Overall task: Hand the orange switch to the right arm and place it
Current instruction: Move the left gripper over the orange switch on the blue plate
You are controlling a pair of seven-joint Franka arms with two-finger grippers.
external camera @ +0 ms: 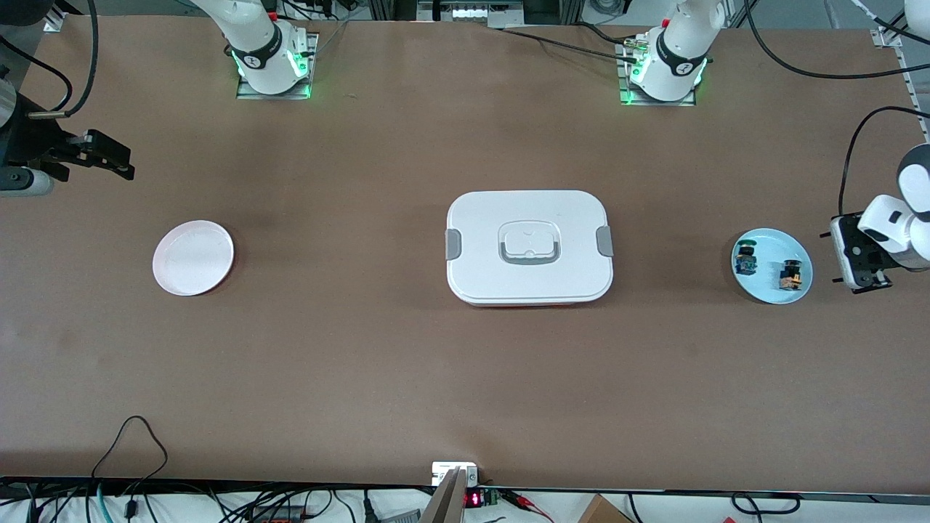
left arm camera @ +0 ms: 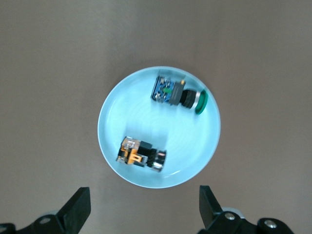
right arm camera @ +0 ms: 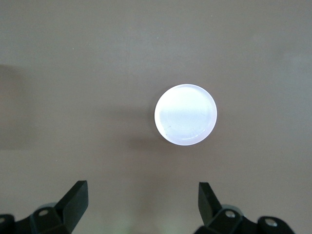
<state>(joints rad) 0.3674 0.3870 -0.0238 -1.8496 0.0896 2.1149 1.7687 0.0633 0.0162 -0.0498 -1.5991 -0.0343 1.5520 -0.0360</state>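
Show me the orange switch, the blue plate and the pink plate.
orange switch (left arm camera: 134,152): left wrist view, on its orange block.
blue plate (external camera: 770,290): front view, bare rim nearest the camera.
pink plate (external camera: 192,258): front view, its bare middle.

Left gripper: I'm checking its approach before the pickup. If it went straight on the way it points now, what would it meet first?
Probably the blue plate, at the rim nearest the open left gripper, close to the orange switch. Depth is unclear.

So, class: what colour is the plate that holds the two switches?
Light blue plate; the left wrist view shows it best.
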